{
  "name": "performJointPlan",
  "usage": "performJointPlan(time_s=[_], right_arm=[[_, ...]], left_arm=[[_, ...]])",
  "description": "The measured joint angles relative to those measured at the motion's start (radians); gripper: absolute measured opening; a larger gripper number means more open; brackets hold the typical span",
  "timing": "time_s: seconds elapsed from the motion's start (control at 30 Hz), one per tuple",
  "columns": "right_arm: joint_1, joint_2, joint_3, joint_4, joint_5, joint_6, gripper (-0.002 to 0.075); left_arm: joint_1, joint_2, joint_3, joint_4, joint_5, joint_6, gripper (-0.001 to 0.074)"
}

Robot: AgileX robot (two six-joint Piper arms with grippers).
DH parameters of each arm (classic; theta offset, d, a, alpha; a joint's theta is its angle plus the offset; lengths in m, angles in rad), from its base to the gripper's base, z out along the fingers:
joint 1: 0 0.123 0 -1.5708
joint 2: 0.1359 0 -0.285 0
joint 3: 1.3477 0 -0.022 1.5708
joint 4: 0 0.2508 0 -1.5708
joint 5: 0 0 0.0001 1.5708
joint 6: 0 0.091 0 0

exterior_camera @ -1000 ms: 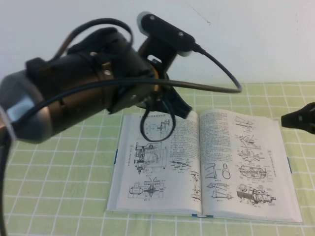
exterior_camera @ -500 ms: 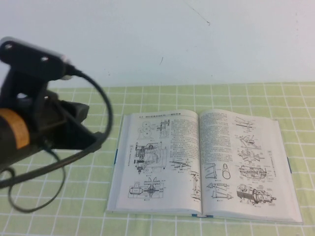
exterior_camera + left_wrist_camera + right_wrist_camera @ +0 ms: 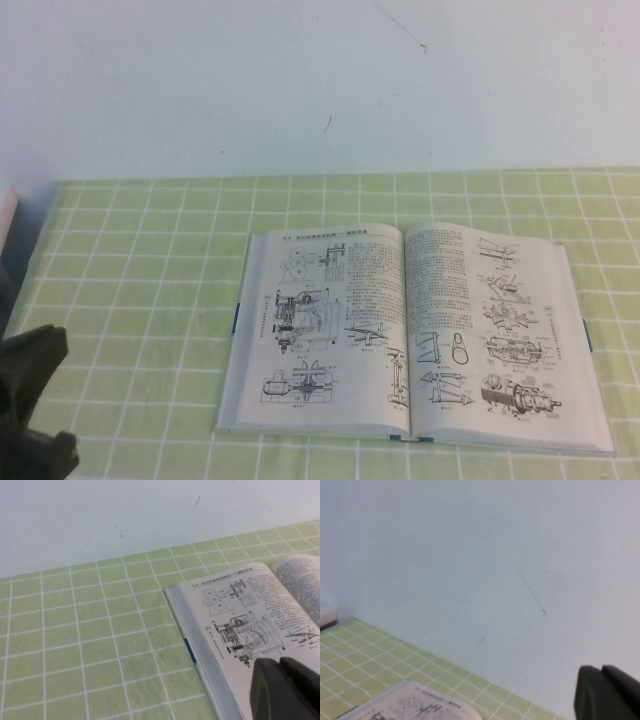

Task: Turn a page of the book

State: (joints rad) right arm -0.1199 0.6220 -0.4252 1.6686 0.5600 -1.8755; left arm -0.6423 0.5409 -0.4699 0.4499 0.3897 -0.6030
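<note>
The thick blue-edged hardcover book lies open flat. Left gripper, closed and empty, hovers off its left side; right gripper, closed and empty, clear of it. Next: keep drawing the left gripper back from the book.

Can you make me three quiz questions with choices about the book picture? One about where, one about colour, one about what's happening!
1. Where does the book lie?
A. on the checked cloth
B. on a shelf
C. in a box

2. What colour is the cloth?
A. red
B. green with white lines
C. black

3. How is the book?
A. shut
B. standing up
C. lying open and flat

Answers: 1 A, the cloth shows all around it. 2 B, green squares with white lines. 3 C, both pages face up, while the left end effector hovers off the book's left side and the right end effector stays off the book.
</note>
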Motion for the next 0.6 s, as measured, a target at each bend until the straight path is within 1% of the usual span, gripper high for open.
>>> performJointPlan(time_s=[0.13,0.27,0.6], right_arm=[[0.0,-0.092,0.037,0.0,-0.002,0.012,-0.0002],[0.0,-0.138,0.071,0.0,-0.015,0.02,-0.0002],[0.0,-0.138,0.094,0.002,-0.03,0.03,-0.0002]], left_arm=[[0.0,-0.122,0.091,0.017,0.0,-0.089,-0.0004],[0.0,-0.19,0.149,0.019,0.0,-0.118,-0.0004],[0.0,-0.202,0.157,0.046,-0.003,-0.118,-0.0004]])
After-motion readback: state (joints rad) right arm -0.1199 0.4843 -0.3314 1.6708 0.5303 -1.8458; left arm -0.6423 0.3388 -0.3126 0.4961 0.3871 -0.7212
